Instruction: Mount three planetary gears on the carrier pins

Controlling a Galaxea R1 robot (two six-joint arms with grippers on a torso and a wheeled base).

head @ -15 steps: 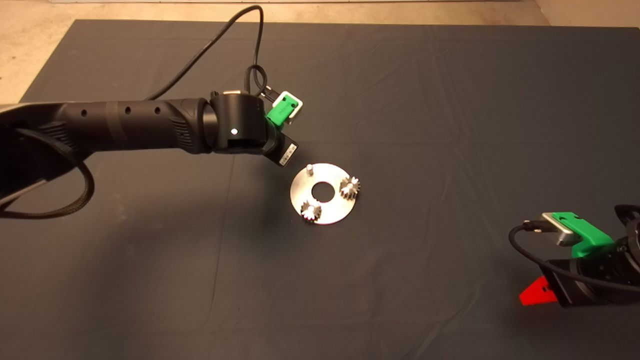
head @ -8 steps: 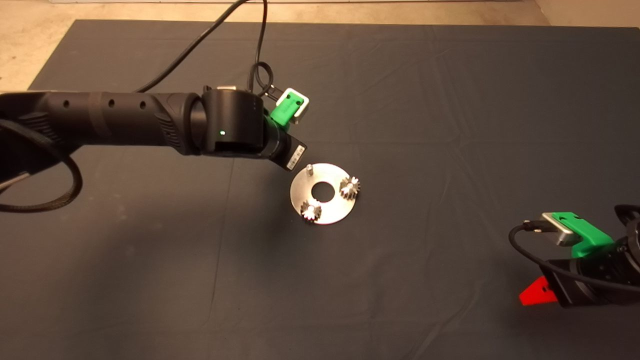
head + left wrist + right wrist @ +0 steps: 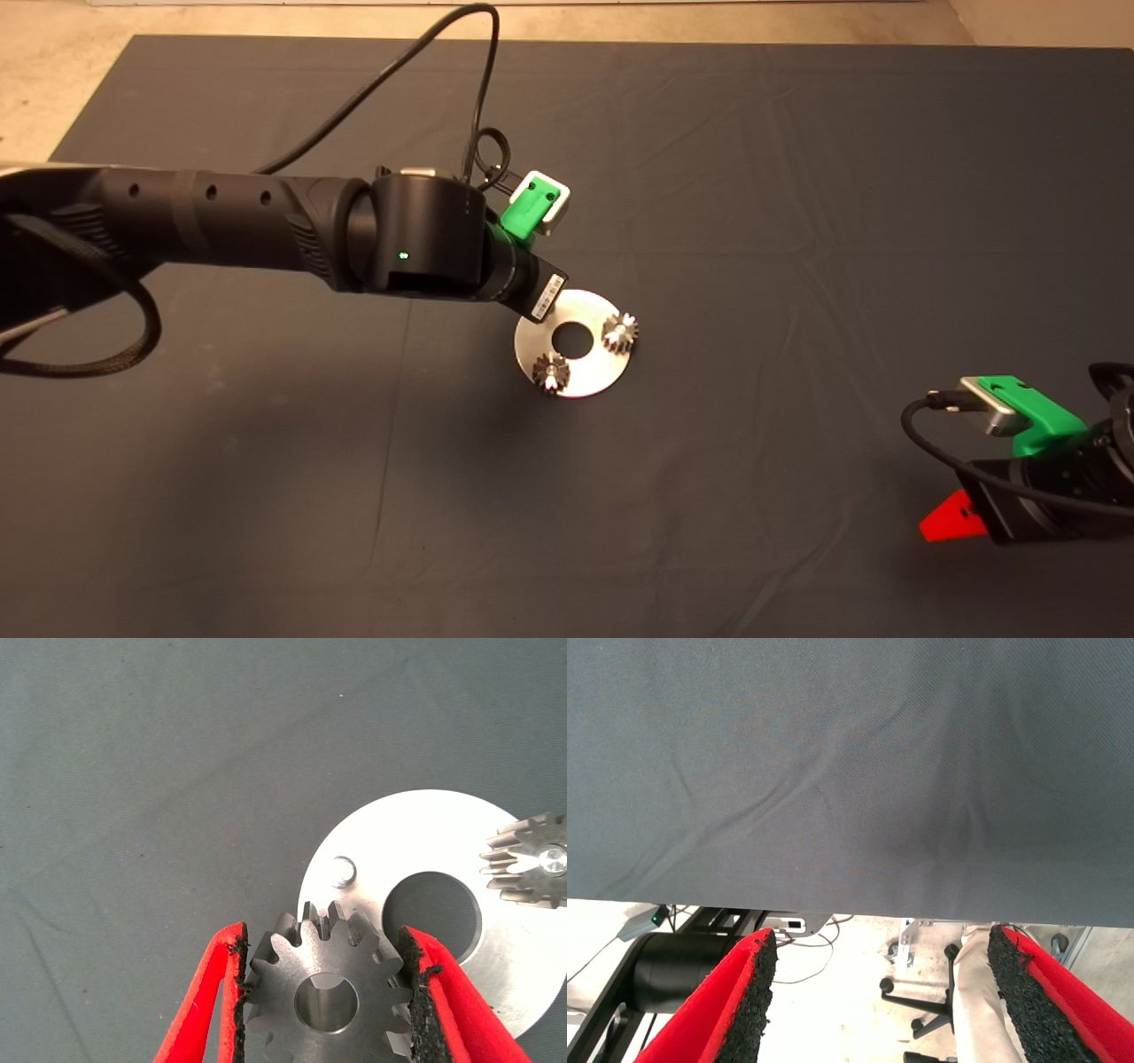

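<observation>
The left end effector [image 3: 330, 992] is clenched on a small dark grey toothed metal spur gear [image 3: 326, 992], its two red fingers [image 3: 205, 1001] pressing rough black pads against the teeth on opposite sides. The gear lies flat between them, its smooth round centre hole facing the wrist camera. It hangs over the near edge of the flat round silver disc [image 3: 416, 837], just beside the one bare carrier pin [image 3: 342, 871], a short silvery peg standing upright; the gear's hole is not over the peg.

On the same disc, a second gear [image 3: 532, 859] sits on its own pin beyond the large central hole. From the head camera, the left arm's black wrist [image 3: 443, 244] covers the upper left part of the disc [image 3: 589, 372], hiding the bare pin and the held gear. Two gears show there, one at the disc's right edge [image 3: 620, 331] and one at its lower left edge [image 3: 549, 370], both with teeth reaching to or past the rim.

The disc lies near the middle of a dark grey, slightly wrinkled cloth mat [image 3: 797, 177] on the table, with open mat on every side.

The right end effector [image 3: 877, 1001] waits at the mat's lower right edge, its fingers spread apart and holding nothing.
</observation>
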